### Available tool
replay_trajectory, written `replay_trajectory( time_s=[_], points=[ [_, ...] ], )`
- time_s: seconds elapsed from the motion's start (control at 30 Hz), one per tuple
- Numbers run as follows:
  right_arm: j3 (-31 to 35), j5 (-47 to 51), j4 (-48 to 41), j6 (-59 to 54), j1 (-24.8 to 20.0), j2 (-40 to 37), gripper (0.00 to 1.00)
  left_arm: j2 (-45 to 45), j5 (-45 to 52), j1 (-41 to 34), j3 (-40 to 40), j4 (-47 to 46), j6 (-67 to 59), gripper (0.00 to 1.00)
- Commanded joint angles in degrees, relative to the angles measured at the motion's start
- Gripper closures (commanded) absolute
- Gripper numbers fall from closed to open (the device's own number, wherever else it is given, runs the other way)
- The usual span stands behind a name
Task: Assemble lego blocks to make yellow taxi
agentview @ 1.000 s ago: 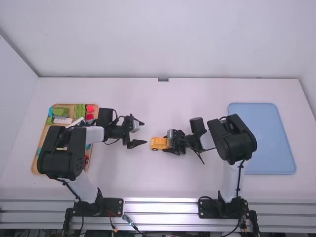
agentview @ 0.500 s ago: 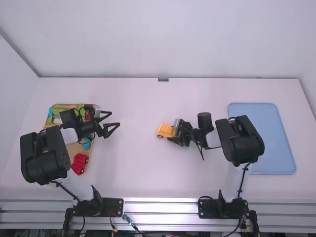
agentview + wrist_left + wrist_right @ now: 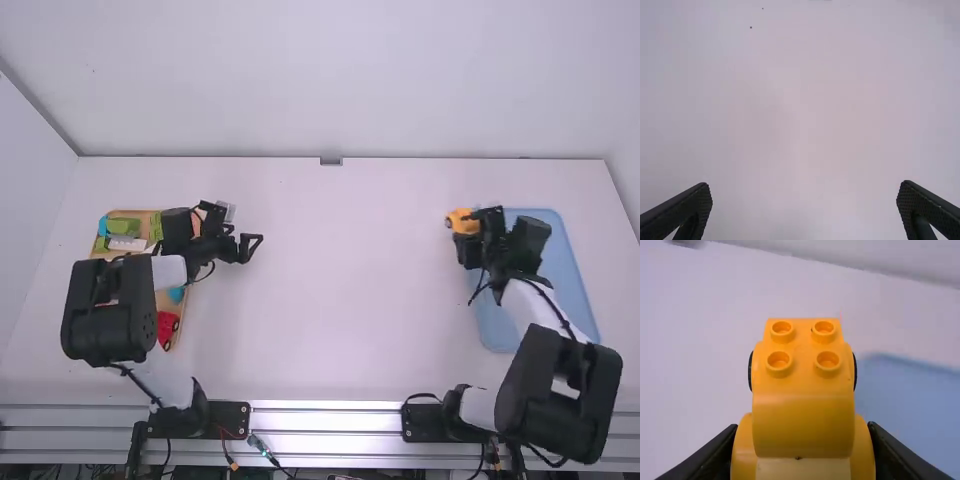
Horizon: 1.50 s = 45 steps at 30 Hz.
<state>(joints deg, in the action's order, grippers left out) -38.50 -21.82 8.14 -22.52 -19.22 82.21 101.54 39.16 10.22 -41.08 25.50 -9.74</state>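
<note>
A built yellow taxi [image 3: 802, 415] hangs in the clasp of the right gripper [image 3: 803, 427], its jaws closed on the body from both sides, just outside the far left corner of the blue tray [image 3: 490, 315]. Four round studs stand on the toy's roof, with a dark wheel on either side. Assembly looks finished, and the step in hand appears to be delivery to the blue tray. The next move would call for carrying the taxi over that tray's rim, setting it down level on its wheels and only then spreading the jaws; a low pass could catch the rim, and a hard squeeze or tilt could part the blocks.

The right arm [image 3: 540, 310] leans across the blue tray and may need to draw back to leave room for the drop. Well to the left of the blue tray, across the white worktop [image 3: 350, 300], the left gripper [image 3: 805, 187] waits with its jaws wide and nothing between them. Farther left from the blue tray, partly under the left arm [image 3: 110, 310], a tan parts tray [image 3: 164, 300] holds spare green blocks [image 3: 124, 226], a white piece [image 3: 125, 243] and a red wheeled piece [image 3: 167, 325].
</note>
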Motion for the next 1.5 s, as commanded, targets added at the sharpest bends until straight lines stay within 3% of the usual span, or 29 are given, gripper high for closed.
replay_trajectory(
  time_s=[0.0, 0.1, 0.23, 0.5, 0.67, 0.7, 0.77, 0.97, 1.23, 1.47],
  points=[
    [-0.04, 6.67, -2.6, 1.79, -5.81, -2.05, 0.54, -1.38, -4.35, -1.42, 0.63, 1.25, 1.42, 0.01],
    [0.48, 5.99, -3.39, 1.77, -12.7, -1.05, 0.5, -1.38, -4.31, -2.95, 0.63, 3.3, 1.4, 0.01],
    [1.03, 4.98, -1.05, 1.75, -17.55, 3.56, 0.46, -1.38, -4.28, -4.26, 0.63, 5.01, 1.4, 0.01],
    [0.92, 4.79, 5.55, 1.73, -18.43, 14.86, 0.42, -1.38, -5.33, -4.85, 0.63, 4.85, 1.46, 0.01],
    [0.92, 6.97, 6.19, 1.81, -17.22, 15.78, 0.07, -1.38, -13.86, -6.12, 0.63, 2.82, 5.9, 0.01],
    [0.92, 8.15, 5.64, 1.88, -16.5, 15.12, 0.01, -1.4, -14.91, -7.19, 0.63, 2.4, 5.88, 0.01],
    [0.72, 10.23, 4.02, 3.78, -15.34, 13.75, 0.01, -1.44, -16.15, -8.44, 0.63, 2.45, 5.88, 0.01],
    [-5.51, 18.69, -13.44, 8.7, -8.63, 5.88, 0.01, -3.5, -24.02, -15.45, -0.66, 0.7, 5.46, 0.01],
    [-15.67, 19.3, -32.39, 18.38, 4.63, -4.31, 0.01, -13.66, -23.58, -20.79, -8.31, -17.66, 5.68, 0.01],
    [-19.71, 18.88, -35.47, 20.2, 18.67, -10.88, 0.01, -23.8, -23.58, -21.79, -13.73, -30.56, 9.6, 0.01]
  ],
)
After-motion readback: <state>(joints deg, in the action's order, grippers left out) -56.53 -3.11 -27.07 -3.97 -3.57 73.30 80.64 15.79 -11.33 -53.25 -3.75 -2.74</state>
